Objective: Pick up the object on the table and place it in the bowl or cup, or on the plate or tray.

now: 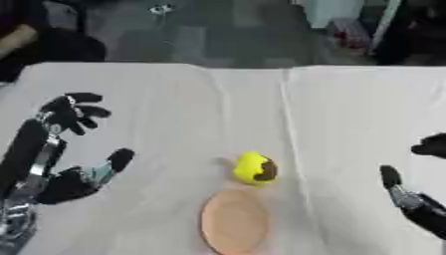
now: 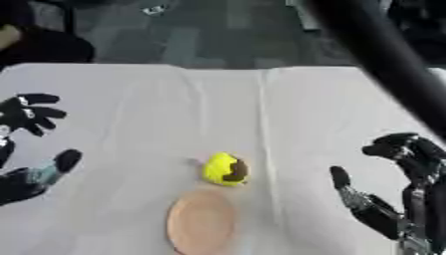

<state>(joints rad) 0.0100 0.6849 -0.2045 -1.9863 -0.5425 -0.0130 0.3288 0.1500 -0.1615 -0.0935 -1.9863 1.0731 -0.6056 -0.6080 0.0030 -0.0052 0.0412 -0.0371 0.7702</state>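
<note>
Item: yellow object, brown patch, on worktop just beyond far rim of tan plate. Left hand, right hand: fingers spread, holding nothing. I'd approach from above, then lower it onto the plate's centre.

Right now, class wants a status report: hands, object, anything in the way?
Left hand open, empty. Right hand open, empty. Yellow object on the table, just beyond the plate. Path clear.
</note>
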